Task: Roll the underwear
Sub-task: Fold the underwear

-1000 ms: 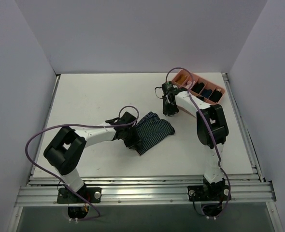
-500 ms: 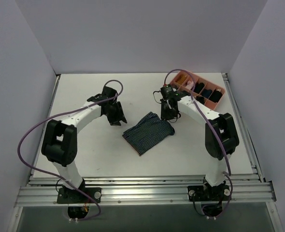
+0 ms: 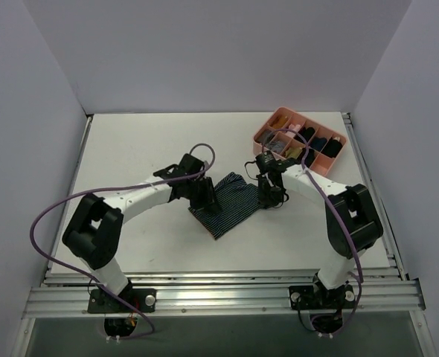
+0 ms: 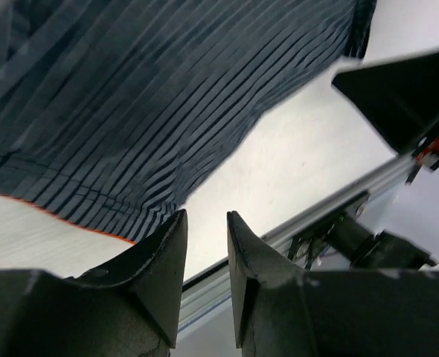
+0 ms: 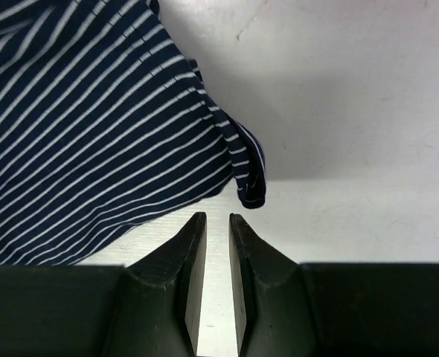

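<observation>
A white table (image 3: pixel 130 149) stands between pale walls. The left gripper (image 4: pixel 206 217) has its jaws a little apart and empty, just beside the left edge of the underwear (image 3: pixel 231 204). The right gripper (image 5: pixel 217 217) also shows only a narrow gap with nothing in it, near the right corner. The underwear lies flat at the middle of the table, between both arms. I think such narrow jaws could catch only one layer or miss the edge, and then the roll would come out loose or crooked.

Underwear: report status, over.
Both empty, narrowly open: left gripper and right gripper at opposite edges of underwear. Cloth flat, not rolled. Nothing on it.
</observation>
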